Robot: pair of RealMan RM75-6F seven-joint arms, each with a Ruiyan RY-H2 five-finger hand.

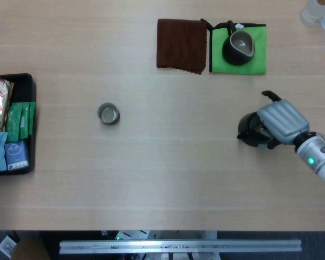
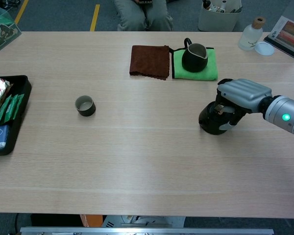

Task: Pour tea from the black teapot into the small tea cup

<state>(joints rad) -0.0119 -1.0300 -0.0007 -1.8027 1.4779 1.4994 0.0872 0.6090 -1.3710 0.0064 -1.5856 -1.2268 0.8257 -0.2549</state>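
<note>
The black teapot [image 1: 251, 132] [image 2: 212, 123] is at the right of the table. My right hand [image 1: 280, 120] [image 2: 240, 93] covers its top and right side, with the fingers curled down around it, gripping it. Much of the pot's lid and its handle are hidden under the hand. The pot touches the table. The small tea cup [image 1: 108, 114] [image 2: 85, 105] stands upright far to the left, well apart from the pot. My left hand appears in neither view.
A dark pitcher [image 1: 238, 47] [image 2: 194, 58] sits on a green mat [image 1: 257, 60], with a brown cloth [image 1: 181, 45] beside it at the back. A black tray [image 1: 31, 124] [image 2: 19, 105] of packets lies at the left edge. A bottle [image 2: 249, 34] stands back right.
</note>
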